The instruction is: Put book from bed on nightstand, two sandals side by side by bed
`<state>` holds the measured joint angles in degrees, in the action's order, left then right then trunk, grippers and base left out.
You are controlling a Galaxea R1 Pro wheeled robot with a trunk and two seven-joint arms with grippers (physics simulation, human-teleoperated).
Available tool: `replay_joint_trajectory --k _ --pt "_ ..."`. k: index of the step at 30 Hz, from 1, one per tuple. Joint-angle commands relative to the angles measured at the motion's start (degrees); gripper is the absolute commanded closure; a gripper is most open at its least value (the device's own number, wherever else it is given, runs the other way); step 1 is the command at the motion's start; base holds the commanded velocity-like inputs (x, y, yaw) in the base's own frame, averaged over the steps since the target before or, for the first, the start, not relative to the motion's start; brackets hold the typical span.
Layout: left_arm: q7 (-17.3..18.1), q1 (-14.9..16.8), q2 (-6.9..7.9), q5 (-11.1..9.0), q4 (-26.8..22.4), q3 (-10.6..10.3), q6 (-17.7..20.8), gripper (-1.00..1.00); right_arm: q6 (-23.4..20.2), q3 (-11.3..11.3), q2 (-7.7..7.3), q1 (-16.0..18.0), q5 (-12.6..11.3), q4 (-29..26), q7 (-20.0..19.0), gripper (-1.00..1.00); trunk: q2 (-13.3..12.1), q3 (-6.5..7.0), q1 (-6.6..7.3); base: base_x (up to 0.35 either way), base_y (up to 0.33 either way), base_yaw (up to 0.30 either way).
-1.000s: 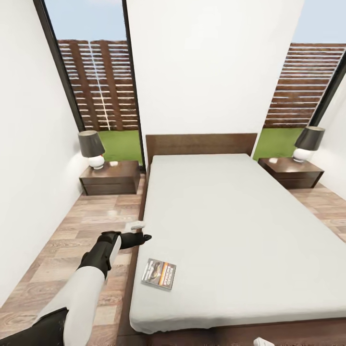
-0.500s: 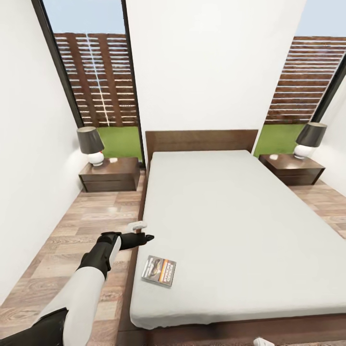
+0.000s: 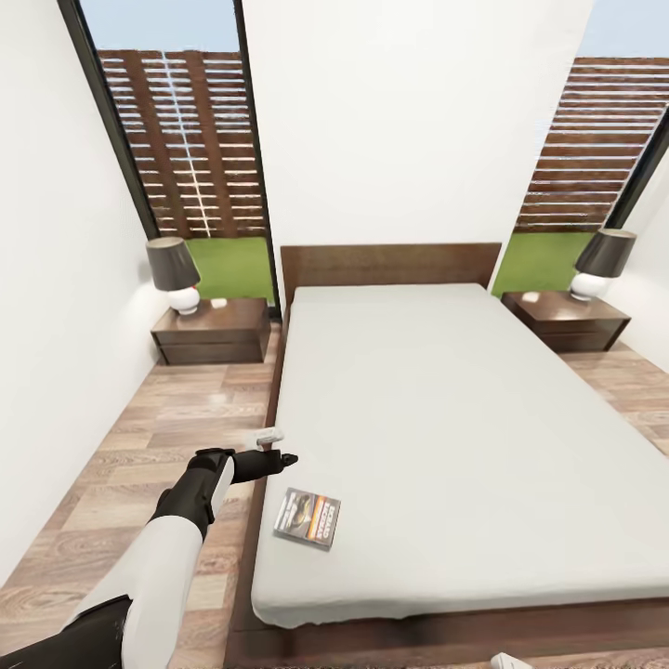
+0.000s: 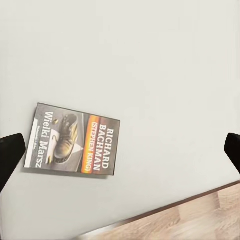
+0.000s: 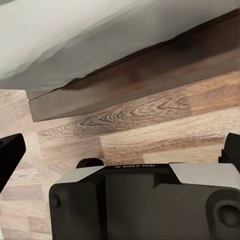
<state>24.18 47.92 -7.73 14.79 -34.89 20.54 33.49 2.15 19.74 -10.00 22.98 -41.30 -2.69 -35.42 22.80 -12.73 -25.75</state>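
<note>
Book (image 3: 308,518) lies flat on bed (image 3: 446,437), near-left corner. Left tool (image 3: 279,459) hovers just left of it, fingers spread. Right tool: spread. Risk: thin paperback may slide off mattress edge if nudged sideways.

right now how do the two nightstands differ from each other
The left nightstand stands against the side wall by the left window, while the right nightstand stands by the right window. The left one's front with its drawer line faces the camera fully; the right one is seen more at an angle. Both are low, dark brown and glossy, flank the bed at its headboard, and each carries a lamp with a dark shade and white base.
</note>
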Motion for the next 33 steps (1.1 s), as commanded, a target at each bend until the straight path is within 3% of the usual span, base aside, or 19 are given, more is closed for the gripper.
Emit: replay_joint_trajectory --k 1,19,24,28,33 --pt "0.5 0.1 -0.09 0.6 -0.1 0.5 0.3 -1.00 0.2 0.5 -0.02 0.0 -0.4 0.1 -0.2 -1.00 0.1 -0.21 -0.03 0.000 0.000 0.000" --pt "0.5 0.1 -0.09 0.6 -0.1 0.4 0.3 -1.00 0.2 0.4 -0.10 0.0 -0.3 0.1 -0.1 -1.00 0.1 -1.82 -0.03 0.000 0.000 0.000" --pt "0.5 0.1 -0.09 0.6 -0.1 0.4 0.3 -1.00 0.2 0.4 -1.13 0.0 -0.3 0.1 -0.1 -1.00 0.1 -2.27 -0.03 0.000 0.000 0.000" --pt "0.6 0.1 -0.09 0.6 -0.1 0.4 0.3 -1.00 0.0 0.4 -3.73 0.0 -0.4 0.0 -0.5 -1.00 0.1 -2.63 -0.03 0.000 0.000 0.000" --pt "0.6 0.1 -0.03 0.6 -0.1 0.5 0.3 -1.00 -0.7 0.4 -11.78 0.0 -0.4 -0.3 -3.5 -1.00 0.1 -3.08 -0.03 0.000 0.000 0.000"
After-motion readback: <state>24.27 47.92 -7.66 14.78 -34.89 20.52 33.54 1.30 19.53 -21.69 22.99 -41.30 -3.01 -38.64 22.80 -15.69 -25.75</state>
